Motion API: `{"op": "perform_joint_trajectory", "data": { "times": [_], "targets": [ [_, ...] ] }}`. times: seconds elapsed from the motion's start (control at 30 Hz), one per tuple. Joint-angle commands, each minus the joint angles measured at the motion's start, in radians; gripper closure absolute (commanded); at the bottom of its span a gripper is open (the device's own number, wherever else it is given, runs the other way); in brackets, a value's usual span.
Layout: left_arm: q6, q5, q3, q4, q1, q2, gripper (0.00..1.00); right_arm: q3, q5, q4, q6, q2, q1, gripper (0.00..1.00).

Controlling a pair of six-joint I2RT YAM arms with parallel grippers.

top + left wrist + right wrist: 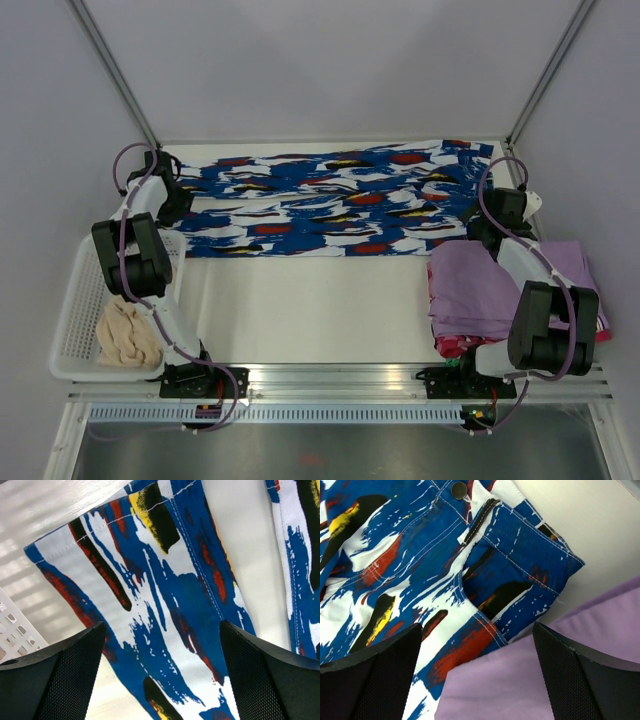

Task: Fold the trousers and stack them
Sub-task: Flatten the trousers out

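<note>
Your top view, trousers [330, 200] flat at 12 o'clock, only your right wrist shows their button [459, 489], left fingers [55, 680] and right fingers [585, 675] spread wide

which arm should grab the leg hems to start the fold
Left, likely: left pincer hangs open over the hems of the trousers; right pincer is over the waistband, beside the lilac stack.

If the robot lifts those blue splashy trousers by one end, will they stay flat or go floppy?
Probably floppy: the trousers lie thin and flat, so they would likely droop. They look light, though the stitched waistband seems thicker and may hang heavier. Pushed, they would likely bunch into wrinkles rather than slide whole.
</note>
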Motion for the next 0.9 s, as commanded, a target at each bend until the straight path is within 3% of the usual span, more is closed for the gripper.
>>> {"op": "perform_joint_trajectory", "data": {
  "times": [0.0,0.43,0.6,0.8,0.87],
  "targets": [
    [-0.056,-0.053,-0.058,-0.071,0.008,-0.051,0.01,0.069,0.021,0.038,0.014,0.041,-0.007,0.02],
    [-0.004,0.024,-0.085,0.013,0.008,0.076,0.05,0.083,0.028,0.051,0.028,0.115,-0.024,0.02],
    [0.034,0.065,-0.095,0.068,0.01,0.111,0.12,0.101,0.03,0.058,0.031,0.146,-0.033,0.02],
    [0.045,0.076,-0.088,0.087,0.01,0.133,0.49,0.157,0.022,0.051,0.037,0.195,-0.039,0.02],
    [0.048,0.077,-0.081,0.078,0.008,0.144,0.55,0.169,0.027,0.051,0.04,0.198,-0.039,0.02]
  ]
}}
